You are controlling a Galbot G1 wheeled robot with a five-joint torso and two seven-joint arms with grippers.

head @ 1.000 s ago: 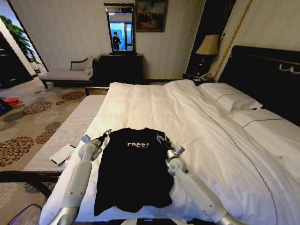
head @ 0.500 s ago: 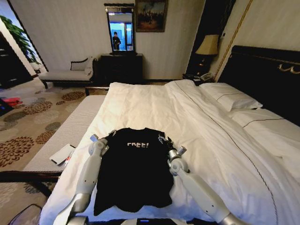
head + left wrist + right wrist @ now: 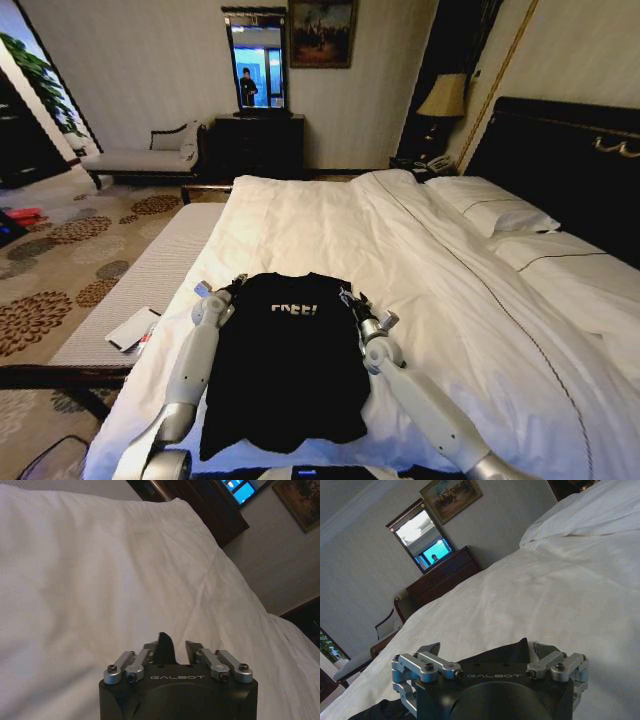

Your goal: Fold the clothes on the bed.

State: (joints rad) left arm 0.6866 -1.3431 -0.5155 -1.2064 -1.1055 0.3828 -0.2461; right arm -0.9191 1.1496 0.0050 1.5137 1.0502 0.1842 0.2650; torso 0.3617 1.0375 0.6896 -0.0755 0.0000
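Both fingertips hidden: left hand (image 3: 238, 281) closing, right hand (image 3: 347, 296) open at T-shirt (image 3: 285, 360) shoulders.

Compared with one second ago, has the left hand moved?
Yes. The left hand has slid in toward the black T-shirt, away from the white flat device beside the bed, and now sits at the shirt's left shoulder.

A hotel-style bedroom: double bed (image 3: 330, 215), bedside lamp (image 3: 444, 97), dresser mirror (image 3: 257, 62).

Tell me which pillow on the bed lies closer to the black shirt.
The flat white pillow farther from the dark headboard; it lies nearer the black short-sleeved T-shirt than the other white pillow beside the headboard.
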